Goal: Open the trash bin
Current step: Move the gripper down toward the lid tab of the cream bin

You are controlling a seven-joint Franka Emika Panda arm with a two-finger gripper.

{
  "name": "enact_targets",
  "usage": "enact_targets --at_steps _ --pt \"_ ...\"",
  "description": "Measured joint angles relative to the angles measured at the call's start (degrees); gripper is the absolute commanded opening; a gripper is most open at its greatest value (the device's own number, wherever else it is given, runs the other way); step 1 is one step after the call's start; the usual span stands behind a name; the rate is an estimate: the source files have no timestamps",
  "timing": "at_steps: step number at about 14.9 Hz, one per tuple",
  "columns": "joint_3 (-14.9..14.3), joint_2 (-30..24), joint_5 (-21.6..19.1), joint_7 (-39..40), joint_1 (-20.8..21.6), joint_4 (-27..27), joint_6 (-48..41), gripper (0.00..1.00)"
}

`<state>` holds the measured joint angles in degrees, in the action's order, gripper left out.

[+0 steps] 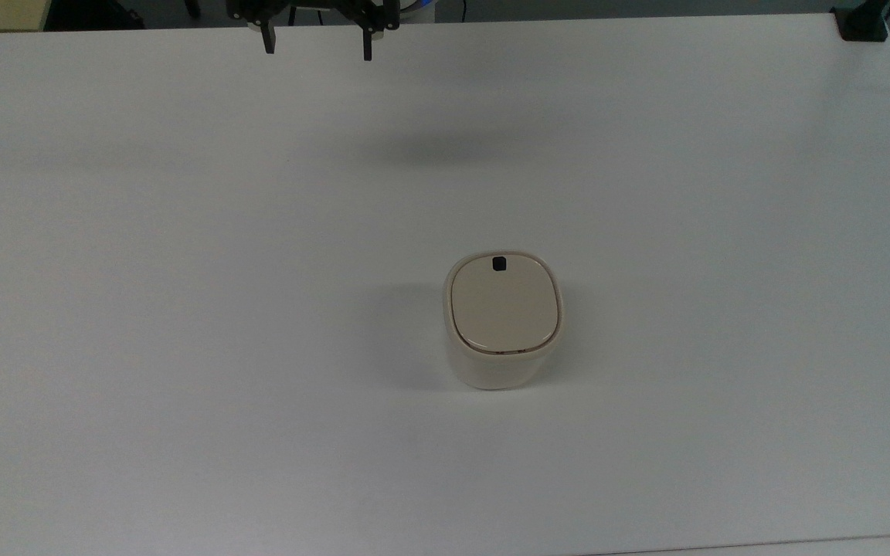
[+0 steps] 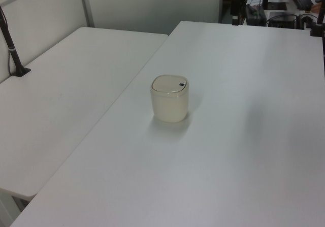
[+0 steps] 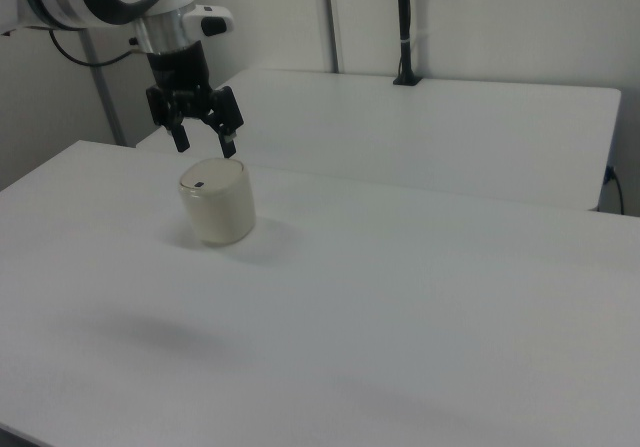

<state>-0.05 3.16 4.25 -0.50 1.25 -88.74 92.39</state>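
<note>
My tool [image 1: 317,42] hangs open, well apart from the trash bin [image 1: 502,320]. Its lid [image 1: 502,307] is shut. If I miss the small black button [image 1: 499,264], the light bin could slide or tip.

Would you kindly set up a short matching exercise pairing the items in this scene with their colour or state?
Items:
1. lid
2. button
3. end effector
4. table

Descriptions:
A. black and square
B. open, raised off the table
C. beige, shut flat on the trash bin
D. white, bearing the bin

Pairs: 1-C, 2-A, 3-B, 4-D
</note>
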Motion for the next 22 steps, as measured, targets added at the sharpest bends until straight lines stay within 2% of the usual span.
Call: enact_targets --at_steps 10,11,14,16,17,18,22 --pt "0.0 0.11 0.0 0.01 -0.96 -0.02 1.17 1.0" --pt "0.0 0.11 0.0 0.01 -0.96 -0.02 1.17 0.93" --pt "0.0 0.12 0.0 0.02 -0.96 -0.02 1.17 0.38" --pt "0.02 0.13 0.0 0.07 -0.96 -0.02 1.17 0.13" --pt "0.06 0.14 0.0 0.08 -0.96 -0.03 1.17 0.03" --pt "0.12 0.19 0.0 0.08 -0.95 -0.04 1.17 0.0" --pt "0.31 0.53 0.0 0.08 -0.94 -0.11 1.17 0.0"
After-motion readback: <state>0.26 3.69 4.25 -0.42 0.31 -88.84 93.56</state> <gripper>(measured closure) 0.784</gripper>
